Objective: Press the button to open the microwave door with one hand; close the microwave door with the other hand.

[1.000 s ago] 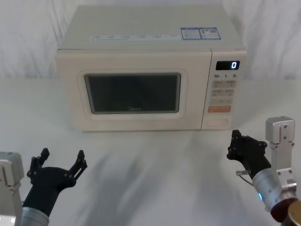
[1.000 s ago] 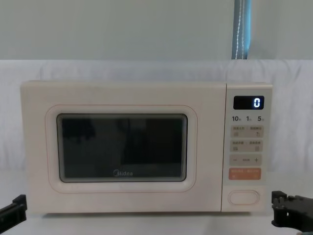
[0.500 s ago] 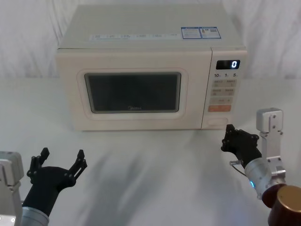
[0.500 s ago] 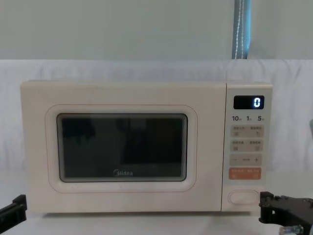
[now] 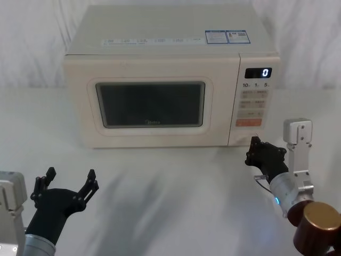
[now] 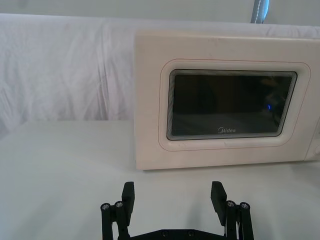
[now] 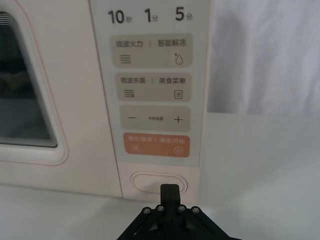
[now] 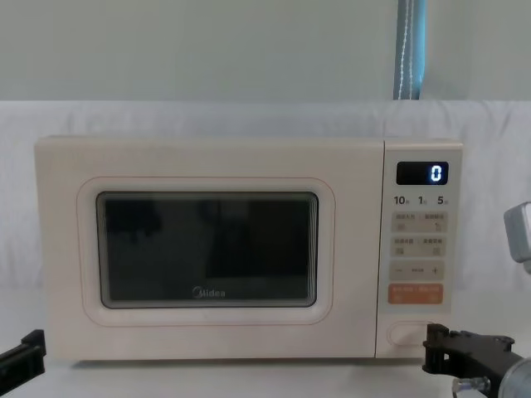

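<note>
Closing on the control panel, the right pincer (image 5: pixel 254 152) has moved up and leftward in the head view over the last second, from the lower right of the frame to just in front of the button (image 7: pixel 158 182). In the right wrist view its fingers are pressed together into one narrow tip with nothing held, lined up with the button at the panel's foot; contact is not clear. The microwave door (image 5: pixel 150 104) sits flush and shut at frame centre, so the press looks imminent rather than done. Meanwhile the left pincer (image 6: pixel 173 199) hangs spread wide and empty at lower left above the worktop (image 5: pixel 176 208).
</note>
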